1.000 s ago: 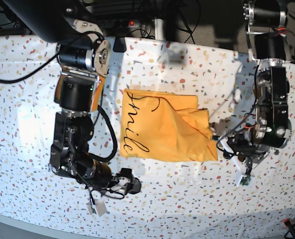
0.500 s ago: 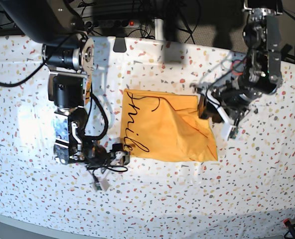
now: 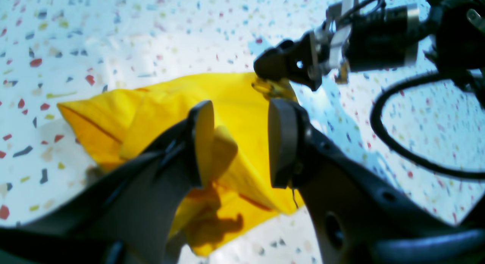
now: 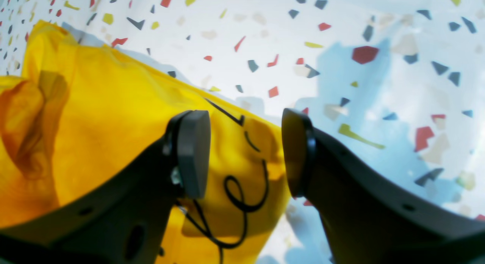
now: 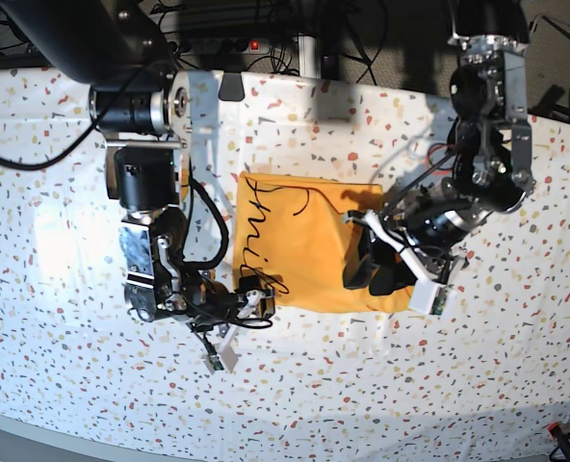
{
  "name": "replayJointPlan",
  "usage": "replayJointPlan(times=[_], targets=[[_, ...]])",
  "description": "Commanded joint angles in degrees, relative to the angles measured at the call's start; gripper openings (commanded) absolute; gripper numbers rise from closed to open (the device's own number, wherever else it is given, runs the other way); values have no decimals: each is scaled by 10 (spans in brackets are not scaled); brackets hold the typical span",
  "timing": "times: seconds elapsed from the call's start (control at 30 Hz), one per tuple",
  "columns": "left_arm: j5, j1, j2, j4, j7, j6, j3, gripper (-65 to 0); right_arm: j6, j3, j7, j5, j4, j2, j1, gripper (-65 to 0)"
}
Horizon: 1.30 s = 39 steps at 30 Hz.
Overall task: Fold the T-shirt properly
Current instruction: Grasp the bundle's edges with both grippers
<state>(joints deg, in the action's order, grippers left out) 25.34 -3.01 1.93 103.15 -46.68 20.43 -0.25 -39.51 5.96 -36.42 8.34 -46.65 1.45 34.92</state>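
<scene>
- White tablecloth (image 5: 64, 241) with red, grey and yellow flecks covers my whole work surface in the base view, slightly rumpled, with dark cabling behind its far edge.
- Base view: I see the T-shirt (image 5: 304, 250) folded into a rough mustard-orange rectangle at the middle of the cloth, its black cursive lettering running along the edge nearest the right arm. The right gripper (image 5: 256, 296) sits at the lettered lower corner; the left gripper (image 5: 376, 265) hangs over the crumpled opposite side.
- Left wrist view: my left gripper (image 3: 237, 142) has its two flat, matte pads standing clearly apart, and nothing is clamped between them. Beneath them the T-shirt (image 3: 159, 116) bunches into soft yellow ridges on the tablecloth (image 3: 113, 36). The right gripper (image 3: 288, 63) is visible, black and blurred, at the shirt's far corner.
- Right wrist view: my right gripper (image 4: 244, 154) is also spread, empty, straddling the smooth lettered edge of the T-shirt (image 4: 113, 116), with speckled tablecloth (image 4: 379, 36) just beyond.
</scene>
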Motion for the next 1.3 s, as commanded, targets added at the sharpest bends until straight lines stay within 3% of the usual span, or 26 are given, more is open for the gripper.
replayJointPlan(times=[0.0, 0.2, 0.27, 0.37, 0.53, 0.73, 1.03, 1.27], targets=[[4, -19, -7, -3, 13, 2, 0, -418, -5, 1, 12, 16, -10, 2, 21, -345], [0, -51, -48, -64, 1, 1, 13, -418, -5, 39, 28, 45, -17, 39, 22, -345], [-27, -60, -69, -73, 4, -49, 26, -418, -5, 67, 26, 45, -17, 45, 22, -345], [-140, -79, -106, -91, 9, -97, 58, -418, -5, 108, 23, 46, -17, 52, 22, -345], [-320, -118, -105, -142, -24, -189, 132, -418, -5, 153, 8, 74, -17, 62, 20, -345], [-469, -121, -100, -185, -111, -200, 138, -418, -5, 154, 8, 88, -17, 71, 21, -345], [-484, -120, -54, -122, -217, -226, 138, -418, -5, 154, 15, 104, -17, 71, 21, -345], [-484, -73, -21, -96, -226, -231, 138, -418, -5, 154, 17, 117, -17, 69, 21, -345]])
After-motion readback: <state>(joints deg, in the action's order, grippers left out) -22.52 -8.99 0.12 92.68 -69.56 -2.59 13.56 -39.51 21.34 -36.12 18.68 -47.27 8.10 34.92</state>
